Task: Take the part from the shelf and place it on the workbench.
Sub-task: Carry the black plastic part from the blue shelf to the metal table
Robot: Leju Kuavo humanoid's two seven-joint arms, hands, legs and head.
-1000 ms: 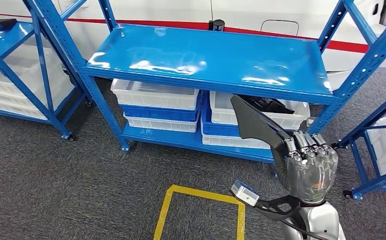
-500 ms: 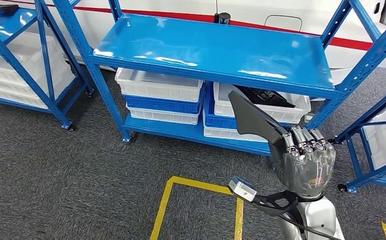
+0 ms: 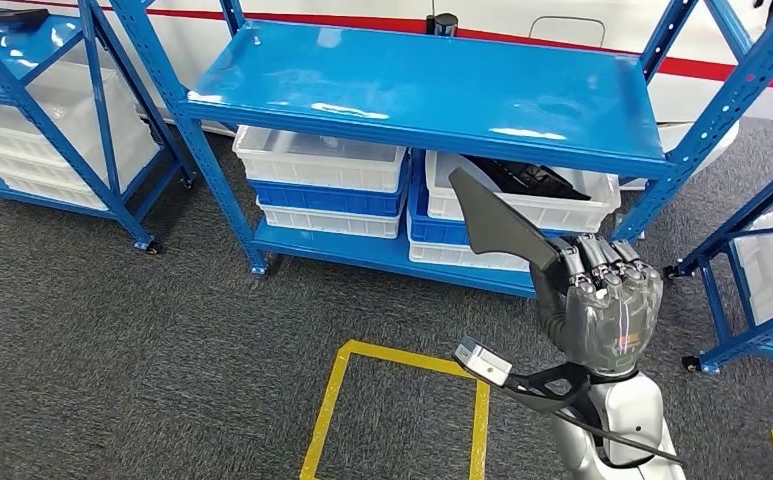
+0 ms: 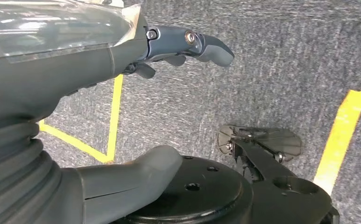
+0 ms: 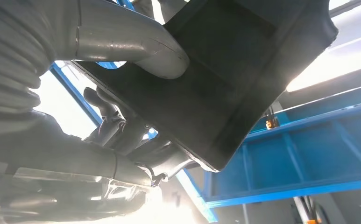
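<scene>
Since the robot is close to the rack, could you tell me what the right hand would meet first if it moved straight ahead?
Probably the white bin on the lower shelf, and the dark part held by the right hand would likely touch first; depth is unclear.

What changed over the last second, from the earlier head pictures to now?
The view has shifted only slightly: the blue shelf sits a little higher in the picture, so the camera moved, not the rack. The right hand still grips the dark part, held upright before the shelf. The white bins stay put.
</scene>
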